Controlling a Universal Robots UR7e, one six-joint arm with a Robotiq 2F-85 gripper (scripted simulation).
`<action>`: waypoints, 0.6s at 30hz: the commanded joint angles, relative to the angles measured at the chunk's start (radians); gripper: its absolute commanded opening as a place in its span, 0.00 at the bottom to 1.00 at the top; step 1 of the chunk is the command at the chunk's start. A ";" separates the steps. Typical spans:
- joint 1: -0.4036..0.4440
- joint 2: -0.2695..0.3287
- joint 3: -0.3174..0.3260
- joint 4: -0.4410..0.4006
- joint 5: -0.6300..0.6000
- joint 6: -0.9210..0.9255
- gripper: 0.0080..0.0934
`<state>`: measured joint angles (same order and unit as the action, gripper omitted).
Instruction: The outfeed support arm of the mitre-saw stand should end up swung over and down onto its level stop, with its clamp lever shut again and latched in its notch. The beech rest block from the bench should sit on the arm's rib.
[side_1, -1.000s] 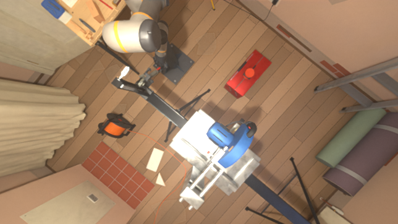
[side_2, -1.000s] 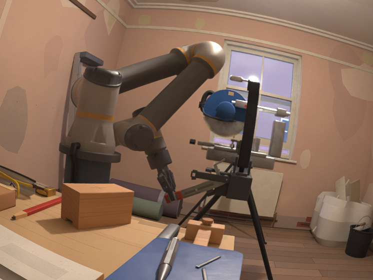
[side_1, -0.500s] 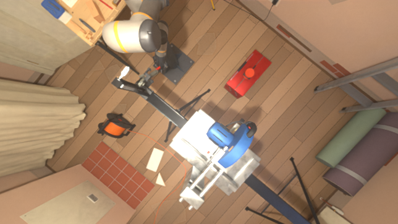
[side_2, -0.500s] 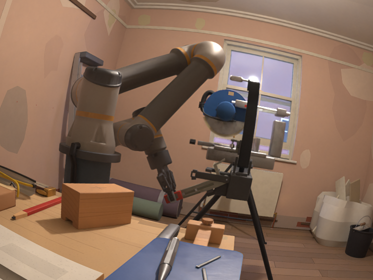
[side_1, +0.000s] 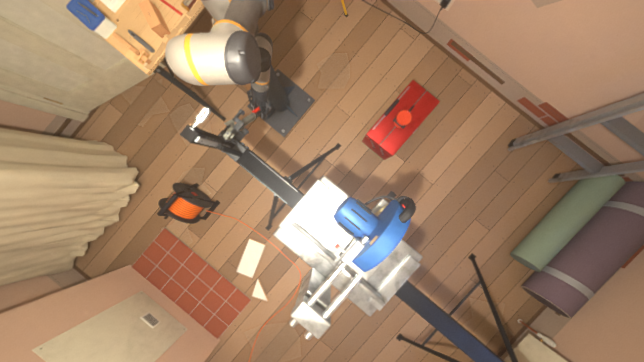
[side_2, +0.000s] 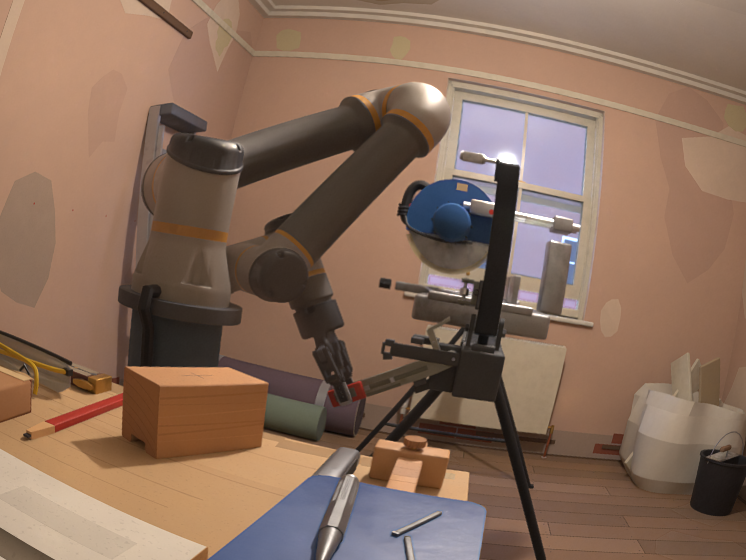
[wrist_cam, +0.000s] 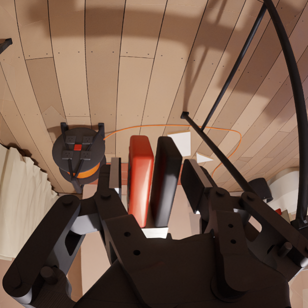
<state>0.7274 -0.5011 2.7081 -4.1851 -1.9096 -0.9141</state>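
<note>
The clamp lever's red-tipped handle (wrist_cam: 140, 181) sits between the fingers of my gripper (wrist_cam: 156, 178), which is open and holds nothing; the lever (side_2: 394, 375) slopes down and away from the stand's grey end bracket (side_2: 479, 368). The outfeed support arm (side_2: 499, 250) stands upright above that bracket. A marking gauge lies on the bench near its front edge, beside a blue mat. Seen from the side camera, the gripper (side_1: 235, 129) is at the stand's rail end (side_1: 210, 140).
The mitre saw (side_1: 372, 230) with its blue guard sits on the stand's middle. The large beech rest block stands on the bench. On the floor lie an orange cable reel (side_1: 187, 202), a red toolbox (side_1: 401, 119) and the tripod legs (side_2: 518, 470).
</note>
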 joint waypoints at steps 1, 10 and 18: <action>0.000 -0.001 0.000 0.000 0.000 0.000 0.53; 0.013 -0.033 0.017 0.019 -0.005 0.013 0.53; 0.048 -0.125 0.056 0.083 -0.019 0.047 0.53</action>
<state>0.7756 -0.6256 2.7643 -4.1003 -1.9284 -0.8668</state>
